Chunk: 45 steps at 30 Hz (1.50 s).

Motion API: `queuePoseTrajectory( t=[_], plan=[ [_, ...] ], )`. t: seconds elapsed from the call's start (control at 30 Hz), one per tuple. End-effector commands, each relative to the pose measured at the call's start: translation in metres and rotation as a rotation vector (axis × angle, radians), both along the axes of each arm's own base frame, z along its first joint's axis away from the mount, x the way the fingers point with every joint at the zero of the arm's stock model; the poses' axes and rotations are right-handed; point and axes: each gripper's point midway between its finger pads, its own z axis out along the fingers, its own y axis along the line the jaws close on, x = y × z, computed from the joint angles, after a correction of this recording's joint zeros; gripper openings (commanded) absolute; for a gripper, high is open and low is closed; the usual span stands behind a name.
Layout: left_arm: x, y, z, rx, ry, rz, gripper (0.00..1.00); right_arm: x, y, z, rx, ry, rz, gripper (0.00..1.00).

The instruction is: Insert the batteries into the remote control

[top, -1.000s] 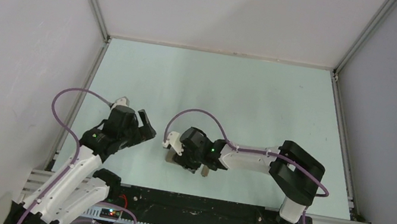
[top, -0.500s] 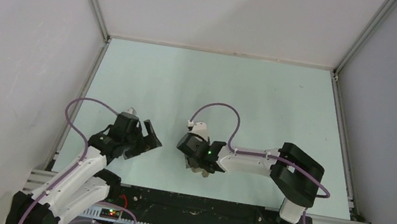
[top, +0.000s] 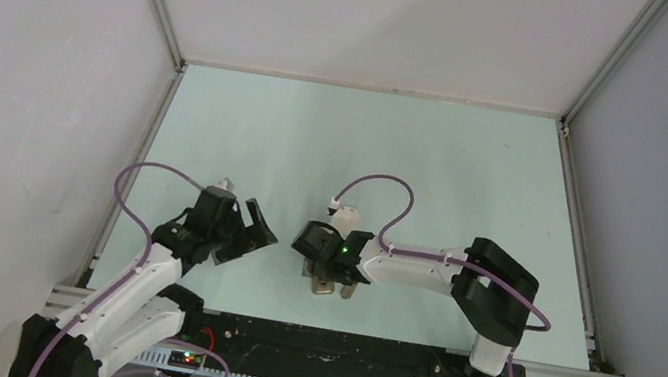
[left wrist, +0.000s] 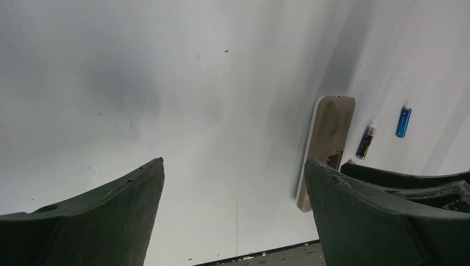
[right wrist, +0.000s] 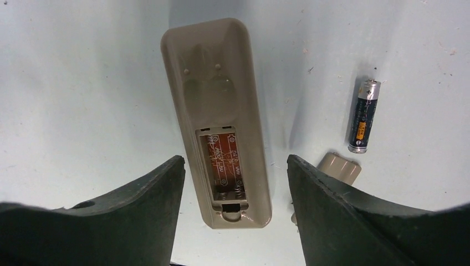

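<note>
Compared with a second ago, the left hand is sitting closer to the remote control, and the right hand is now turned over the remote control with its jaws standing wider. The remote control is lying flat on the pale worktop with its plain beige-grey back facing up. Its battery compartment is standing uncovered at the end nearest the right wrist camera, showing a brown inside with printed marks. The right hand is hanging open over that end, one dark finger on each side of the remote control with a strip of worktop showing between each finger and the casing, so it is gripping nothing. The black battery is lying beside the remote control, clearly apart from it and roughly parallel to it, on the side away from the left hand. The small beige-grey cover piece is lying between the black battery and the compartment end of the remote control, partly hidden by a right finger. In the left wrist view the blue battery is lying just beyond the black battery, farther from the remote control. The left hand is hovering wide open to the other side of the remote control, holding nothing.
</note>
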Motion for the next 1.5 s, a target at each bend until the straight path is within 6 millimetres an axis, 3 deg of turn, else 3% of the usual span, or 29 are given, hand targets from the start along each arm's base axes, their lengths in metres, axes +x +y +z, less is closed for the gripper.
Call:
queuePoseTrajectory(
  t=[0.0, 0.13, 0.27, 0.37, 0.5, 0.53, 0.63, 0.87, 1.1, 1.47],
  plan=[
    [0.005, -0.007, 0.007, -0.023, -0.032, -0.023, 0.98, 0.013, 0.009, 0.04, 0.083, -0.053, -0.011, 0.73],
    [0.006, -0.01, 0.01, -0.029, -0.041, -0.039, 0.98, 0.018, -0.008, 0.057, 0.068, -0.078, -0.027, 0.73],
    [0.006, -0.024, 0.017, -0.059, -0.074, -0.127, 0.98, 0.027, -0.032, 0.072, 0.021, -0.109, -0.027, 0.67],
    [0.005, -0.035, 0.022, -0.071, -0.105, -0.181, 0.98, 0.033, -0.052, 0.072, -0.046, -0.132, -0.024, 0.63],
    [0.002, -0.053, 0.021, -0.098, -0.096, -0.265, 1.0, 0.037, -0.068, 0.058, -0.077, -0.112, -0.025, 0.54],
    [0.003, -0.058, 0.023, -0.103, -0.103, -0.281, 0.96, 0.038, -0.07, 0.053, -0.067, -0.096, -0.028, 0.53],
    [-0.002, -0.073, 0.016, -0.1, -0.064, -0.351, 0.89, 0.039, -0.07, 0.042, -0.045, -0.067, -0.013, 0.43],
    [0.006, -0.092, 0.012, -0.12, -0.048, -0.38, 0.81, 0.044, -0.07, 0.022, -0.055, -0.028, 0.034, 0.4],
    [0.01, -0.097, 0.008, -0.125, -0.027, -0.383, 0.78, 0.054, -0.07, 0.008, -0.051, -0.001, 0.047, 0.33],
    [0.009, -0.1, -0.004, -0.115, 0.03, -0.389, 0.74, 0.055, -0.072, -0.007, -0.061, 0.05, 0.068, 0.32]
  ],
)
